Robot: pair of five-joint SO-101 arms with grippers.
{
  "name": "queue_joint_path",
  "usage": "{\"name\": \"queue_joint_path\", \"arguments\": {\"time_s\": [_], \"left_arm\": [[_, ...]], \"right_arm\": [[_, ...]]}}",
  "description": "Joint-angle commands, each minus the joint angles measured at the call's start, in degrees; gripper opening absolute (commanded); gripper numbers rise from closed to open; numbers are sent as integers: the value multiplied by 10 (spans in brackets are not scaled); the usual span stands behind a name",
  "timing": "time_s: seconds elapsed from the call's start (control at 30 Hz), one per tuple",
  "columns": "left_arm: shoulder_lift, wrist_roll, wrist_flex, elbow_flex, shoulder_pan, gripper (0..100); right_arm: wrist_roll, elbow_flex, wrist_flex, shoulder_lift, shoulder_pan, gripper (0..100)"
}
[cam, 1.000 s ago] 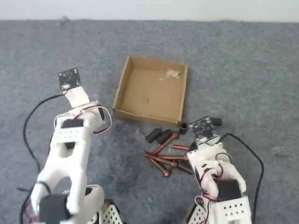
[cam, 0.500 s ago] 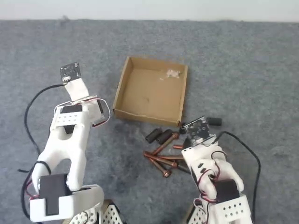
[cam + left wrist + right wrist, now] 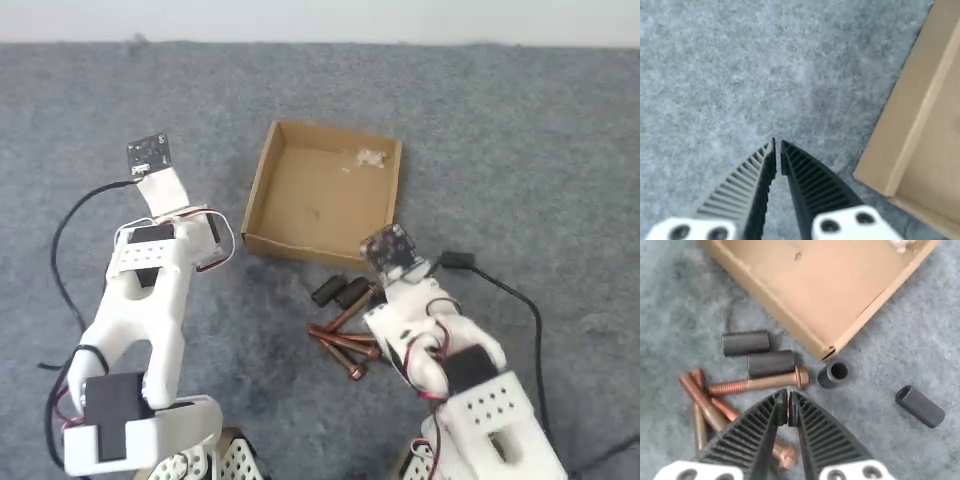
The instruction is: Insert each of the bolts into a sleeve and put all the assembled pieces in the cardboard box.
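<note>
Hovering R end effector (image 3: 788,407) over the bolts (image 3: 705,400), nothing grabbed yet.
Jaws are together & empty. They'd need to part before dropping, then pinch the nearest bolt (image 3: 760,382) mid-shank, just ahead of the tips. Sleeves (image 3: 771,362) lie just beyond it, cardboard box (image 3: 765,310) farther ahead. L end effector (image 3: 777,147) is also closed & empty, above bare desk (image 3: 715,60).

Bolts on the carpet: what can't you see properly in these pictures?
Bolts: right wrist view, the right gripper covers some, so no sure count.
Some bolt ends: high view, under the right arm.
Cardboard box: left wrist view, cut off by the edge.
White bit in the box: high view, too small to name.
</note>
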Motion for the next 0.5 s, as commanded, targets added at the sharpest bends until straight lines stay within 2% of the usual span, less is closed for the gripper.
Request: {"name": "queue_joint_path", "arguments": {"time_s": [0.0,0.13,0.27,0.4,0.47], "left_arm": [[-4,-7,3,-26,-4,12],[-4,-7,3,-26,-4,12],[-4,-7,3,-26,-4,12],[-4,-7,3,-26,-4,12],[-4,-7,3,-26,-4,12]], "right_arm": [[-43,-31,-51,66,53,6],[-44,6,-126,103,127,6],[-42,8,-136,124,109,24],[-45,8,-137,136,105,130],[-44,7,-138,144,103,103]]}}
